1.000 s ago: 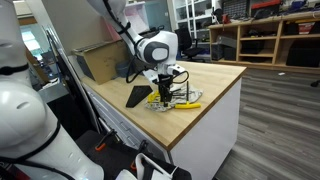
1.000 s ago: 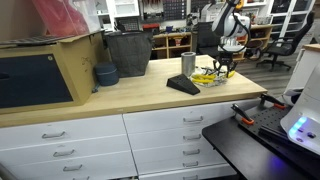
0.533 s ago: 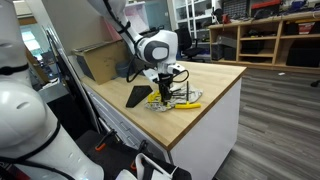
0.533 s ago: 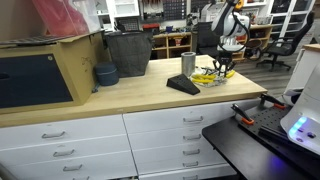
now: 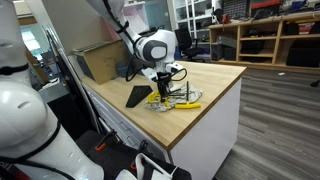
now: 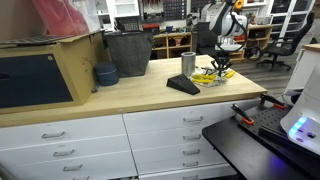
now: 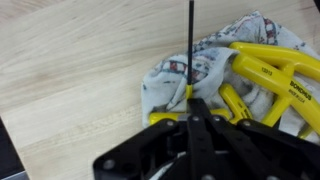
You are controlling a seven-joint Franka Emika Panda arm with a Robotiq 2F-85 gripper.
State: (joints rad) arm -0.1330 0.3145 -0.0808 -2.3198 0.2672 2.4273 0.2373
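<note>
My gripper (image 7: 190,103) is shut, its black fingers pressed together just above a patterned white cloth (image 7: 180,72) on the wooden bench top (image 7: 70,70). A yellow-handled tool (image 7: 265,75) lies on the cloth to the gripper's right. A thin dark line runs straight up from the fingertips; I cannot tell what it is. In both exterior views the gripper (image 5: 160,92) (image 6: 219,68) points down onto the cloth and the yellow tool (image 5: 187,103) (image 6: 206,77) near the bench's end.
A flat black wedge (image 5: 137,96) (image 6: 183,86) lies beside the cloth. A metal cup (image 6: 188,63), a dark bin (image 6: 127,53), a blue bowl (image 6: 105,74) and a cardboard box (image 6: 40,75) stand further along. The bench edge (image 5: 205,118) is close.
The jaws have closed over the cloth. The arm has stayed in place.
</note>
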